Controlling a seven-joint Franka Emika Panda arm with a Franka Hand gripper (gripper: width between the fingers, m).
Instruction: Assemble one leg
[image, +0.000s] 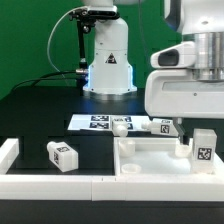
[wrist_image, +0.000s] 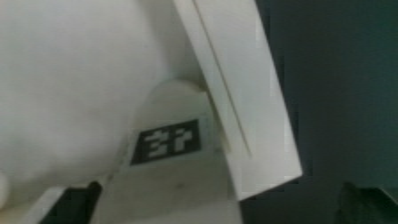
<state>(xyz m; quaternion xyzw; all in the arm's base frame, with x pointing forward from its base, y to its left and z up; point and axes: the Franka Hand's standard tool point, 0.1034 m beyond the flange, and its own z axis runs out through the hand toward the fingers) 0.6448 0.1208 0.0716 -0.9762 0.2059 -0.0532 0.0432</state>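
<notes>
A wide flat white panel (image: 150, 160) with raised rims lies at the front on the exterior view's right. My gripper (image: 185, 138) hangs low over its far right part. One leg (image: 204, 146) stands upright at the panel's right end. Other legs lie loose: one at the front left (image: 62, 155), two behind the panel (image: 122, 127) (image: 165, 125). In the wrist view the panel's rim (wrist_image: 240, 110) runs close under the camera, with a shaded tagged white part (wrist_image: 169, 145) beside it. My gripper (wrist_image: 214, 212) is open, with dark fingertips (wrist_image: 63, 205) far apart at the frame's edges.
The marker board (image: 98, 121) lies behind the panel. The robot's white base (image: 108, 60) stands at the back. A white rail (image: 50, 185) runs along the table's front, with a raised end at the far left (image: 8, 152).
</notes>
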